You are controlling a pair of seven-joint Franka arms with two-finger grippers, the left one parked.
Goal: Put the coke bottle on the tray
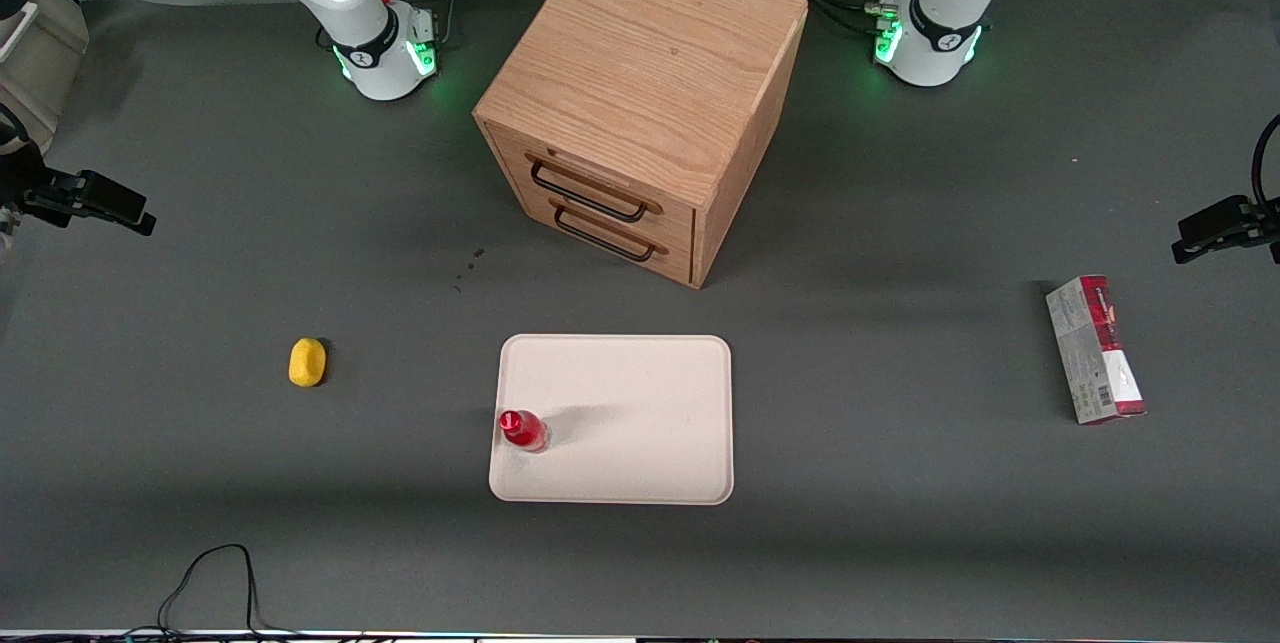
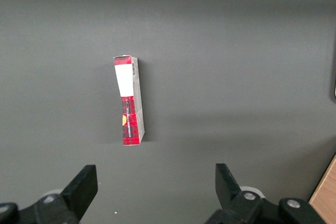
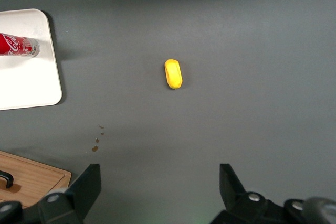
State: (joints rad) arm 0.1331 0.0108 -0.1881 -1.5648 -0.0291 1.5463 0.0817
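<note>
The coke bottle point(image 1: 523, 430), small and bright red with a red cap, stands upright on the cream-beige tray point(image 1: 640, 403), close to the tray's edge toward the working arm's end. Both also show in the right wrist view: the bottle point(image 3: 18, 44) on the tray point(image 3: 29, 85). My right gripper point(image 1: 120, 213) is open and empty, raised high above the table toward the working arm's end, well apart from the bottle and tray. In the right wrist view the gripper point(image 3: 160, 174) has its fingers wide apart over bare grey table.
A yellow lump point(image 1: 307, 362) lies on the table between my gripper and the tray, also in the right wrist view point(image 3: 174, 73). A wooden drawer cabinet point(image 1: 640, 103) stands farther from the camera than the tray. A red-and-grey carton point(image 1: 1095, 348) lies toward the parked arm's end.
</note>
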